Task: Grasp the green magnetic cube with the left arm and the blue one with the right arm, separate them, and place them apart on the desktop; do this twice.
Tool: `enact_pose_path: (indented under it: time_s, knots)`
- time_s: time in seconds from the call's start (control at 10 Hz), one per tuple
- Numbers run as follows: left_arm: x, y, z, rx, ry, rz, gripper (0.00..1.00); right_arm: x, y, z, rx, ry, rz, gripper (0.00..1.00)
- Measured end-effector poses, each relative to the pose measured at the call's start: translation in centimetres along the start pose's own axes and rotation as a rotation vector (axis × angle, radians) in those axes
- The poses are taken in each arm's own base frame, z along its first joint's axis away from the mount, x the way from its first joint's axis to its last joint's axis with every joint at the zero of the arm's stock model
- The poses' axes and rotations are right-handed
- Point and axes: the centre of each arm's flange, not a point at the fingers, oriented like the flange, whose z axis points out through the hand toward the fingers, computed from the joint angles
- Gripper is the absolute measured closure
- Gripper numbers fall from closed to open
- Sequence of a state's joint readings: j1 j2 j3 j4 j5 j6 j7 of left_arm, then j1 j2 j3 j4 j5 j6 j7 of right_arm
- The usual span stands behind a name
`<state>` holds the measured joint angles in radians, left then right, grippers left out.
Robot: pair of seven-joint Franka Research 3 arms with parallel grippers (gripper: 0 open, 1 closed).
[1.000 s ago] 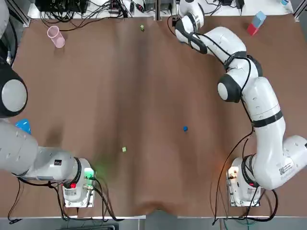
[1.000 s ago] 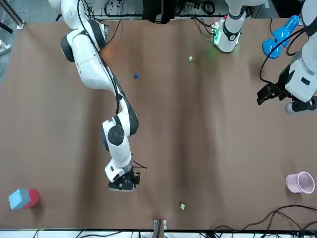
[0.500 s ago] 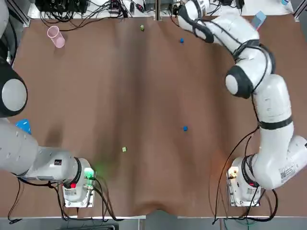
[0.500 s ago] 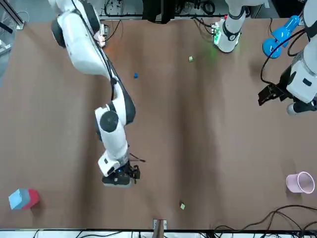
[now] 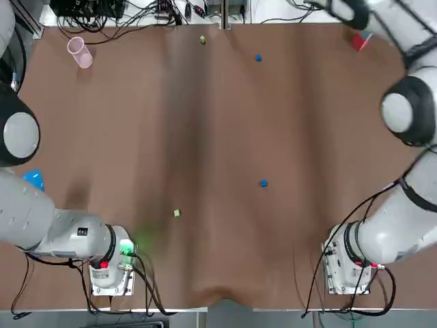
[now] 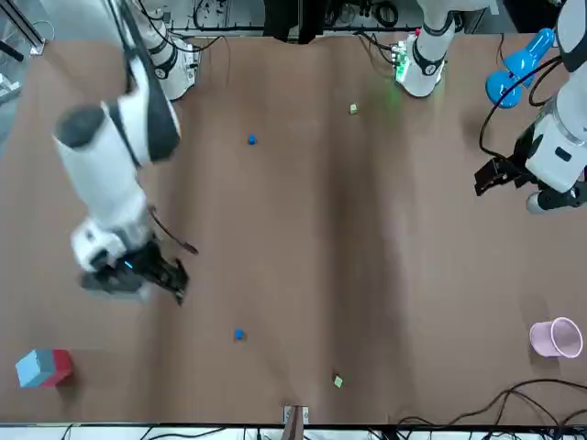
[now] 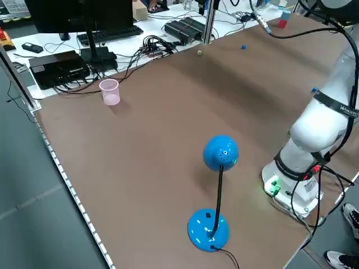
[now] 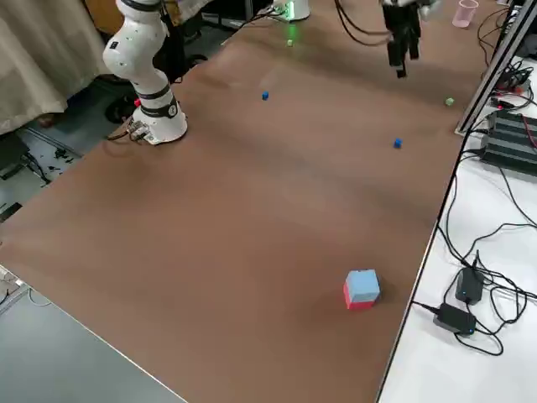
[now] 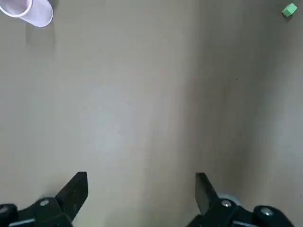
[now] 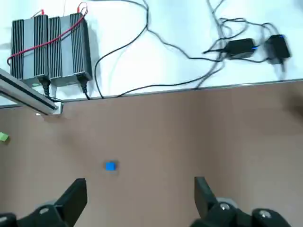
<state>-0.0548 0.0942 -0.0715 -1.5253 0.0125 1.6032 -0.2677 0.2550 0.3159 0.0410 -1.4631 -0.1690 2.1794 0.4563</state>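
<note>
Going left to right across the desktop (image 5: 123, 137): the left gripper (image 9: 142, 179) is hanging parked out around 9 o'clock, jaws spread wide with nothing between them, well away from the pink cup (image 5: 80, 52) at 11. The near green cube (image 5: 177, 213) is sitting at about 7 o'clock and the far green cube (image 5: 202, 40) up at 12, neither one budging over the last second. Then the blues. The far blue cube (image 5: 258, 59) is now lying out in the open at 1 o'clock, near the far green one but clearly apart from it. A second ago the right arm was hovering right over that spot and no cube was showing. The near blue cube (image 5: 263, 183) is staying put at 4. The right gripper (image 10: 139, 182) is swinging off toward the 2 to 3 o'clock side, jaws wide open and carrying nothing. So I'm reading this as the second blue just getting dropped off. All four cubes are lying singly, both pairs are looking split, and the job's looking basically done.
</note>
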Motion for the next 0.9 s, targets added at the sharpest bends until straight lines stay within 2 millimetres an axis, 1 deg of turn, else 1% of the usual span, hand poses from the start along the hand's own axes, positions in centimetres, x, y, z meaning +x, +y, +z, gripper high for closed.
enact_pose_path:
  time_s: [0.1,0.2,0.3,0.4,0.5,0.7,0.8,0.9]
  knots:
    - [0.1,-0.2,0.0,0.0,0.001,0.009,0.0,-0.8,2.6,-3.1,-0.028,-0.059,-0.015,0.0]
    - [0.2,-0.4,-0.2,-0.001,0.006,0.04,0.0,-1.8,5.2,-5.6,-0.051,-0.138,-0.047,0.0]
    - [0.3,-0.6,-0.3,-0.002,0.009,0.066,0.0,-2.5,7.9,-7.5,-0.04,-0.198,-0.089,0.0]
    - [0.3,-0.8,-0.4,-0.002,0.01,0.076,0.0,-3.3,10.5,-8.7,-0.015,-0.241,-0.129,0.0]
    - [0.4,-1.0,-0.4,-0.002,0.01,0.075,0.0,-4.7,12.7,-8.9,-0.009,-0.274,-0.145,0.0]
    - [0.4,-1.1,-0.4,-0.002,0.01,0.074,0.0,-8.9,14.7,-8.4,-0.011,-0.338,-0.191,0.0]
    - [0.4,-1.1,-0.4,-0.002,0.01,0.074,0.0,-10.2,16.0,-7.9,-0.012,-0.359,-0.201,0.0]
    - [0.4,-1.1,-0.4,-0.002,0.01,0.074,0.0,-10.6,17.1,-7.2,-0.012,-0.376,-0.196,0.0]
